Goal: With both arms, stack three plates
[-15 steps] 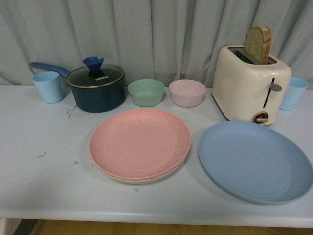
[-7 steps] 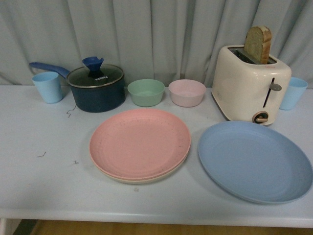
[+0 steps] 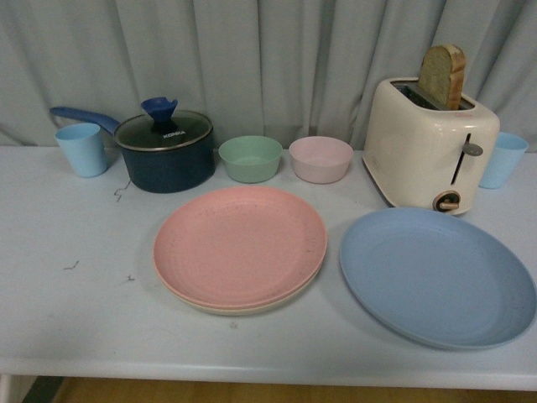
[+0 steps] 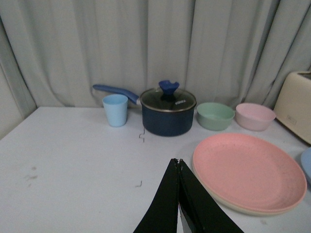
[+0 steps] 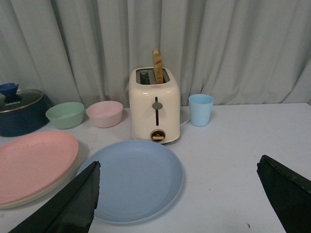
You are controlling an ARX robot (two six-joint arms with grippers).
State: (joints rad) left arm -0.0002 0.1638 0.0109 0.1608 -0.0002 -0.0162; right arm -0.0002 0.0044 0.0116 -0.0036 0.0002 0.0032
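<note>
Now the pink plate (image 3: 240, 243) is lying on the cream plate (image 3: 237, 309) near the table's (image 3: 75, 327) front edge. The blue plate (image 3: 436, 275) is sitting just beside them toward the front right corner, with open tabletop spreading toward the left edge. The left gripper (image 4: 178, 165) is holding its fingers pressed together and the right gripper (image 5: 177, 170) is standing spread wide; nothing is lying differently from a second ago.

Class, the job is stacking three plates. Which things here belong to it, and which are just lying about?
Belong: pink plate, cream plate beneath it, blue plate, left pincer, right pincer.
Lying about: pot, green bowl, pink bowl, toaster, bread, left cup, right cup.
</note>
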